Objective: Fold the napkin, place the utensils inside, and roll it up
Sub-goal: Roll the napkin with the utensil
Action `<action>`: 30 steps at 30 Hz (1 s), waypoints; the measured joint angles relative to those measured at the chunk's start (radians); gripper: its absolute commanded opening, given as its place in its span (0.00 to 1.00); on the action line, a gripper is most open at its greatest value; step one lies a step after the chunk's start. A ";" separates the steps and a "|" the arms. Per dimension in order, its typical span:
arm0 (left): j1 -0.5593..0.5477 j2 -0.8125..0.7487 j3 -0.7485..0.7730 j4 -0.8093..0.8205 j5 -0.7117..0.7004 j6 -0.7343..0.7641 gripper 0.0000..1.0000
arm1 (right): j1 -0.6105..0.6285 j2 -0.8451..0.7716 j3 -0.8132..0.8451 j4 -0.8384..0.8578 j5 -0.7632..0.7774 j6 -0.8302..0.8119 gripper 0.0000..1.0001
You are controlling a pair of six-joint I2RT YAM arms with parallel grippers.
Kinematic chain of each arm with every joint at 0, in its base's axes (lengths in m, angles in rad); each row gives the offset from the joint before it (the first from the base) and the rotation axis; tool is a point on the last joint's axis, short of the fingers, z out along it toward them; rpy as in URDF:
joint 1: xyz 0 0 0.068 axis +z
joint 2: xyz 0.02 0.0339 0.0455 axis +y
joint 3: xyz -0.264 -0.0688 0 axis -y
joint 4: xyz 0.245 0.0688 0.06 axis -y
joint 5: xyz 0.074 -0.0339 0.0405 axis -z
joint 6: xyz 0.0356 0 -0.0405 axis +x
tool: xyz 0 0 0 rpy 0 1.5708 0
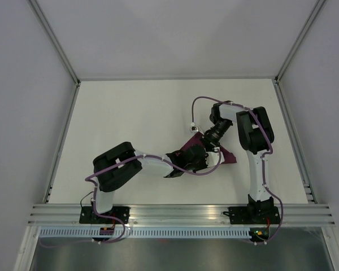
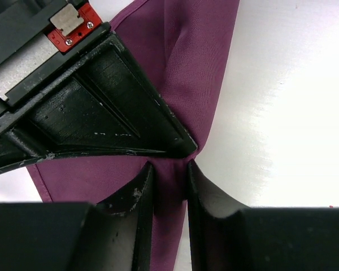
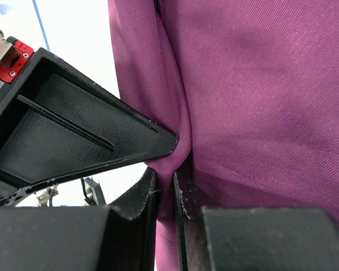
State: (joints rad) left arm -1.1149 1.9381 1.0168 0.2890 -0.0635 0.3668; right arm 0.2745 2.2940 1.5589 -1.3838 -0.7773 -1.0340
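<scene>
Pinching the napkin [image 2: 198, 68], left pincer [image 2: 169, 172] and right pincer [image 3: 165, 180] sit adjacent.

Lab cell: walled white table [image 1: 130, 113], aluminium frame [image 1: 181, 213].

Top view high above table [image 1: 130, 113]; wrist views close, sharing napkin [image 3: 260, 84]

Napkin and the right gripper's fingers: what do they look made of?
Napkin: woven cloth, deep purple, slight sheen; fine diagonal weave and soft folds show. Fingers: black hard plastic, probably printed or moulded; matte, scuffed pale at the edges.
</scene>
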 measured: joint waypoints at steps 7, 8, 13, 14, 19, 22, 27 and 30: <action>0.004 0.018 0.022 -0.006 0.023 0.000 0.02 | -0.002 -0.023 -0.001 0.000 0.020 0.053 0.46; 0.005 0.019 0.022 -0.003 0.028 0.000 0.02 | -0.002 -0.033 -0.002 0.004 0.024 0.058 0.48; 0.023 0.026 0.023 0.015 0.069 0.000 0.02 | -0.002 -0.125 -0.034 0.119 0.076 0.098 0.55; 0.026 0.026 0.023 0.016 0.077 0.000 0.02 | -0.004 -0.146 -0.040 0.156 0.087 0.112 0.56; 0.043 0.027 0.023 0.019 0.124 -0.001 0.02 | -0.033 -0.241 -0.049 0.313 0.092 0.200 0.57; 0.063 0.027 0.026 0.015 0.172 -0.002 0.02 | -0.087 -0.311 -0.066 0.392 0.066 0.257 0.56; 0.123 0.040 0.062 -0.032 0.306 -0.023 0.02 | -0.228 -0.471 -0.163 0.541 0.022 0.335 0.57; 0.174 0.064 0.111 -0.087 0.419 -0.050 0.02 | -0.304 -0.566 -0.238 0.604 0.007 0.340 0.57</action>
State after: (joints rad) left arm -0.9405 2.0026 1.1275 0.2020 0.3557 0.3172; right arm -0.0299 1.7279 1.3205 -0.7799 -0.7704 -0.6937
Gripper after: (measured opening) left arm 0.290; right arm 0.565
